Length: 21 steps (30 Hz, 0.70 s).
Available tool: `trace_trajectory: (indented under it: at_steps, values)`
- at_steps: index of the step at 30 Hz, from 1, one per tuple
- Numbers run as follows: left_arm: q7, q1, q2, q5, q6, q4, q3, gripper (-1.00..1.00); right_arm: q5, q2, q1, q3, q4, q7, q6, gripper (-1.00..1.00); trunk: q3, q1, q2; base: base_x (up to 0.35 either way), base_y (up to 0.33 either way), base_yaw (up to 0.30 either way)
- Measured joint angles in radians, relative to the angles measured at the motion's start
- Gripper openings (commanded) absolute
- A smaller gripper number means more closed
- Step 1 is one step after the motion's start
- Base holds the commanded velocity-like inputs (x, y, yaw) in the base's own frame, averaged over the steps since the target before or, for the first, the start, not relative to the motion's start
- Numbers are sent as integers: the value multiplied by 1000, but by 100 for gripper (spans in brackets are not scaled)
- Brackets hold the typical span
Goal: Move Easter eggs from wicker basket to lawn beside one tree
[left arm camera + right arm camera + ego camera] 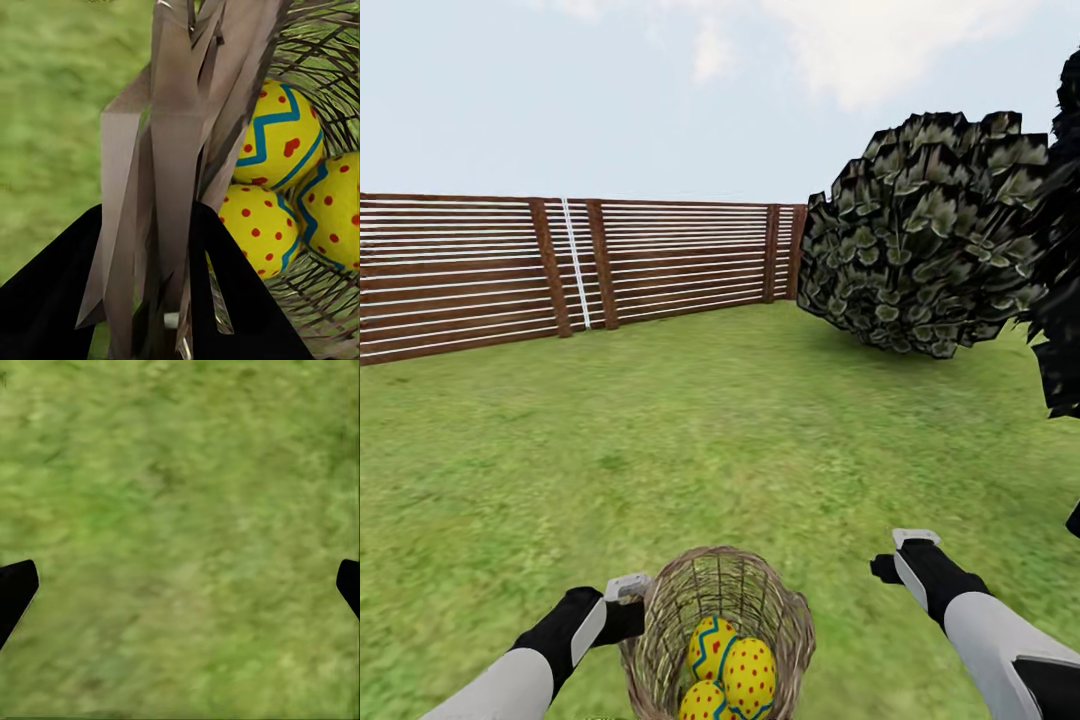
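Left gripper point(628, 590) fingers clamp wicker basket point(780, 610) rim at lower frame, likely carrying three Easter eggs point(732, 668) treeward; right gripper point(910, 545) spread, empty.

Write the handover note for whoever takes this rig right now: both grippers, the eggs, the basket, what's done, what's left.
Left gripper: shut on the rim of the brown woven wicker basket, which it holds in front of the robot.
Right gripper: open, empty, above the green lawn.
All three yellow red-dotted Easter eggs lie in the basket.
Done: basket gripped. No egg out yet.
Left: place all three eggs on the grass by one tree; blocky pale-blotched foliage stands ahead on the right.
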Motion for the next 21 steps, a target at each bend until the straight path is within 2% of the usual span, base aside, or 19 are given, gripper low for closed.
trace_trajectory:
  at_steps: [11, 14, 21]
  values:
    - [0, 1, -2, -2, -17, 16, 0, -100, 2, 2, 4, 2, 0, 1, 0, 100, 34, -42, 77, 0, 0, 292]
    - [0, 1, -3, 3, -26, 23, 0, -100, 28, 3, 4, 2, 0, 0, 0, 100, 44, -54, 98, 0, 0, 293]
    - [0, 1, -3, 1, -26, 23, 0, -100, 31, 3, 6, 3, 0, 1, 0, 100, 66, -81, 147, 0, 0, 293]
